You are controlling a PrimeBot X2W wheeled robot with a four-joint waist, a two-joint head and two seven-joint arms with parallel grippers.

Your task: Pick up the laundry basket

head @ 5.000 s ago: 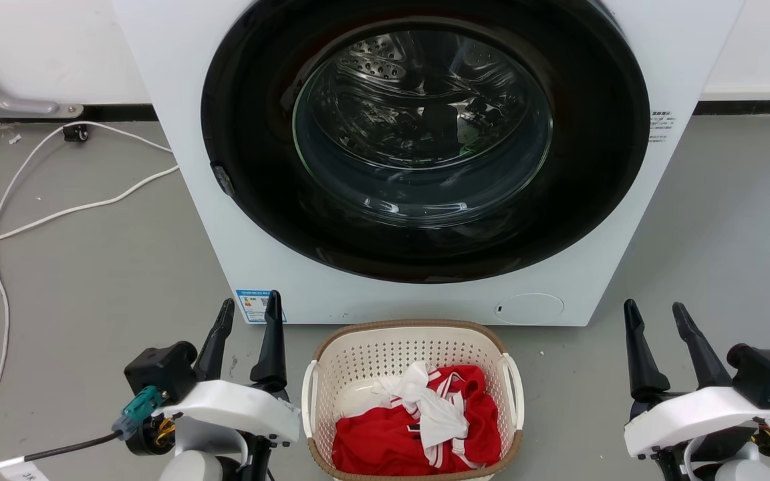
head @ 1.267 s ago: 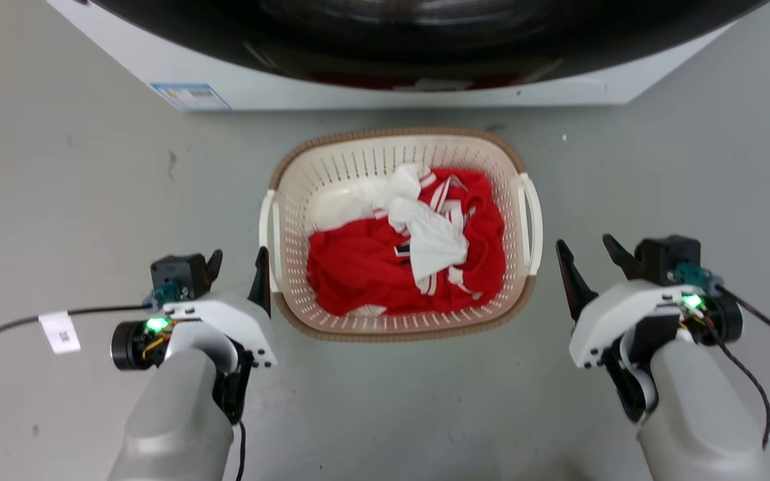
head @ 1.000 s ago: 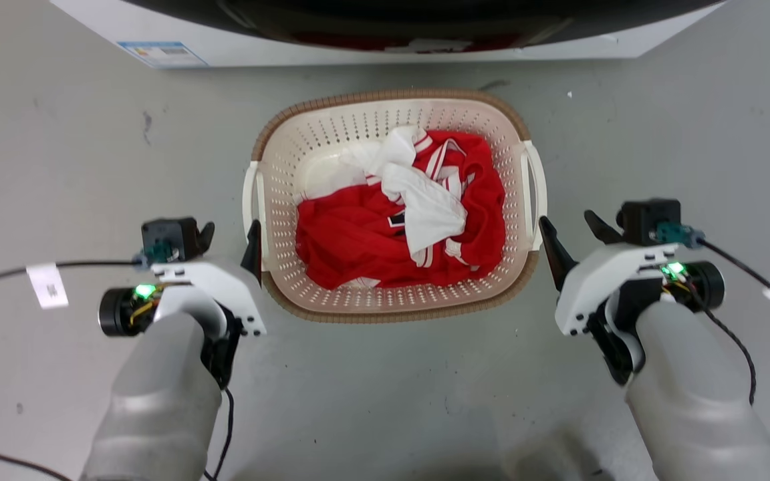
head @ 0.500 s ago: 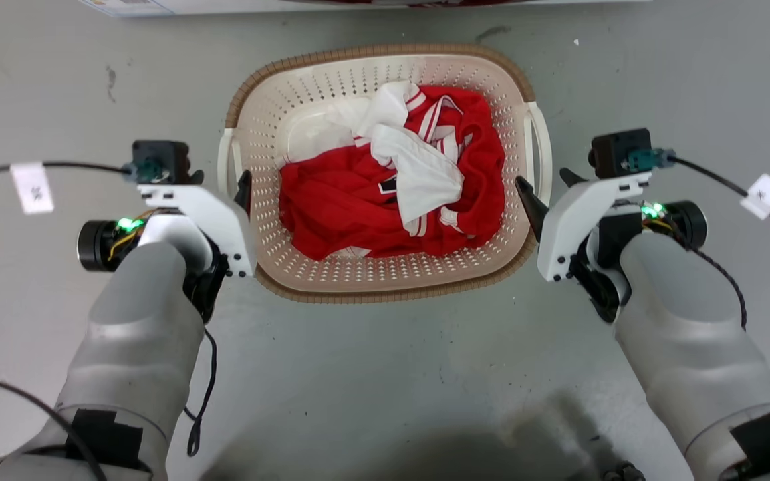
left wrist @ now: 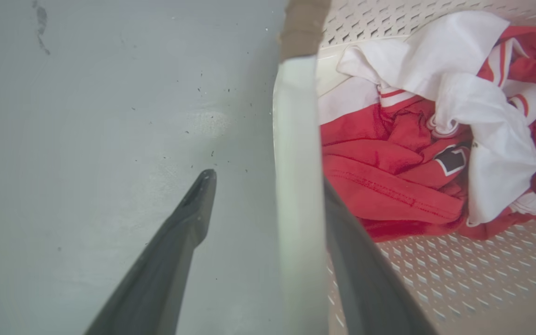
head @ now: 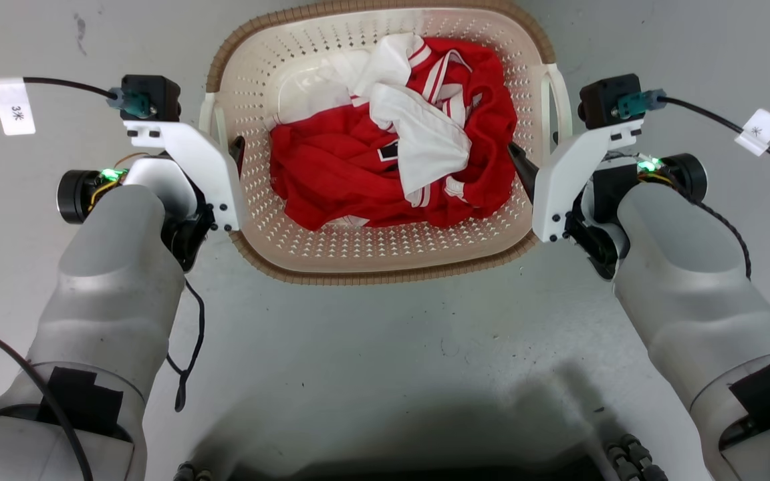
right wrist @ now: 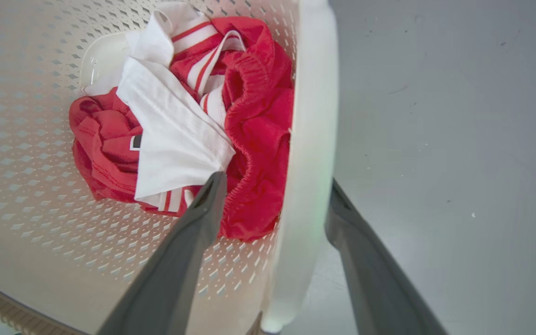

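Observation:
The laundry basket (head: 385,274), cream perforated plastic with a brown rim, stands on the grey floor holding red and white clothes (head: 385,160). My left gripper (head: 220,143) is open astride the basket's left handle (left wrist: 296,163). One finger is over the floor outside and the other is inside against the wall, with a gap left of the handle. My right gripper (head: 537,147) is open astride the right handle (right wrist: 312,139). Its inner finger is by the red cloth (right wrist: 254,139) and its outer finger is just outside the handle.
Bare grey floor (head: 385,374) surrounds the basket. Black cables with white tags run off from both wrists, one to the left (head: 12,105) and one to the right (head: 758,128). My dark base shows at the bottom edge (head: 398,467).
The head camera has tilted down, so the washing machine has left the picture. Both grippers have moved down from above and beside the basket to straddle its two handles, still open.

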